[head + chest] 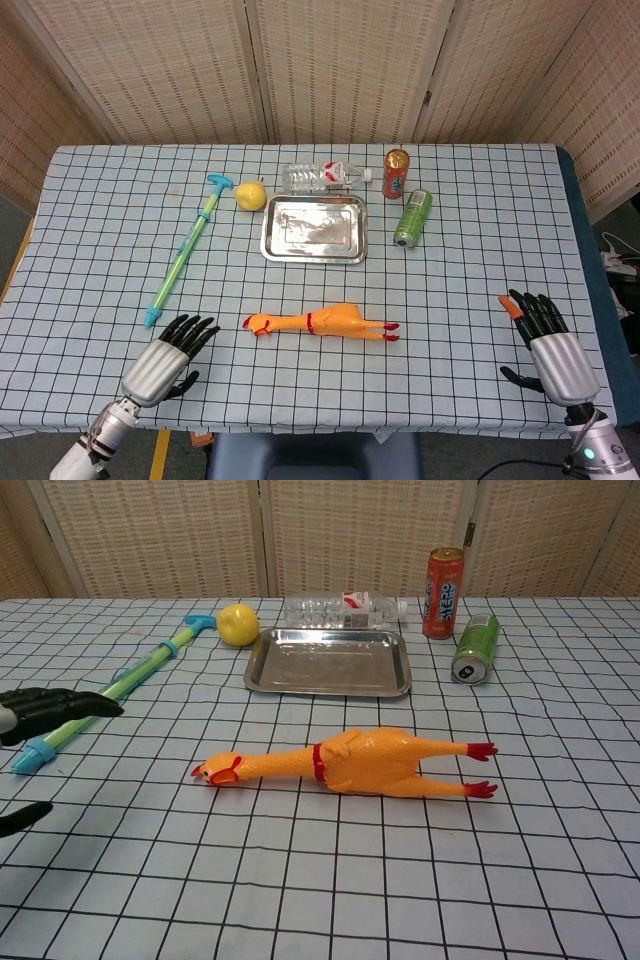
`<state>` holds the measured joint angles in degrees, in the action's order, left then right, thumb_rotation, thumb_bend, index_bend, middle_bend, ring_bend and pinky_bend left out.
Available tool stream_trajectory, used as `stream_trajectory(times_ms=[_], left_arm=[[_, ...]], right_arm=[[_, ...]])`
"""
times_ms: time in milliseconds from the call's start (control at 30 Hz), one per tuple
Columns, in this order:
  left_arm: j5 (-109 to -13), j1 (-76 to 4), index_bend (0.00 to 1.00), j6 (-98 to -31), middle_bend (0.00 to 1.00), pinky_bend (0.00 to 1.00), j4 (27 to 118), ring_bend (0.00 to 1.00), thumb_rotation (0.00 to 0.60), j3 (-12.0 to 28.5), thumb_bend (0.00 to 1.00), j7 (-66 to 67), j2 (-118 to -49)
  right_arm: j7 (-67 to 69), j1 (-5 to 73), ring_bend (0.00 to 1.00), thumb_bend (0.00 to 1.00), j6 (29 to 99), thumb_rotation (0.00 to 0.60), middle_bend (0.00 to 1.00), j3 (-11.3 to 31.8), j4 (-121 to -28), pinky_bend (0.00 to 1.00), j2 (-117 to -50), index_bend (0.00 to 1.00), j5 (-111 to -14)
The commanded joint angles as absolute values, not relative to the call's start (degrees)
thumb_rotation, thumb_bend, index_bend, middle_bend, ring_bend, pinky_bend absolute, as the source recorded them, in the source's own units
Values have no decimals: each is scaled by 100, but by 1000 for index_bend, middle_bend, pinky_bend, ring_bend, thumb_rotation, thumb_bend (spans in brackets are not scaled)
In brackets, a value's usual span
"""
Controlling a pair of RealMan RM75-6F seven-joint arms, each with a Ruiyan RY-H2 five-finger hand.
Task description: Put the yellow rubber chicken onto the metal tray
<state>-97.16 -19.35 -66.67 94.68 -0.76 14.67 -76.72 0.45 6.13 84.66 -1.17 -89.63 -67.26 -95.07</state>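
Observation:
The yellow rubber chicken [322, 324] [352, 763] lies flat on the checked cloth, head to the left, red feet to the right. Behind it sits the metal tray [314, 229] [329, 663] with nothing in it. My left hand [166, 360] [45, 712] hovers low near the front edge, left of the chicken's head, fingers apart and holding nothing. My right hand [545, 340] stays at the front right corner, far from the chicken, fingers spread and holding nothing.
A blue-green water squirter [184, 250] lies diagonally on the left, its tip close to my left hand. A lemon [251, 195], a clear bottle [326, 176], an orange can [397, 173] and a tipped green can [412, 217] ring the tray's far side.

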Motion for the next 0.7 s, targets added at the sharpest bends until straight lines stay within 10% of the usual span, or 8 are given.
stream_trajectory(times_ms=[33,700], left_arm=[[-9574,-2160,16,-6408,0,85,9477,0,600,69,401,1601,-7926],[-8263,-3610,76,-5076,4,103,7602,0,600,907,387,1995,-10035]], right_arm=[[33,615,0,48,8457,600,0,-107,-8959,0,-6731,0,-9485],[-93,662,0,49,8211,600,0,30,-8865,0,-6747,0,-9053]])
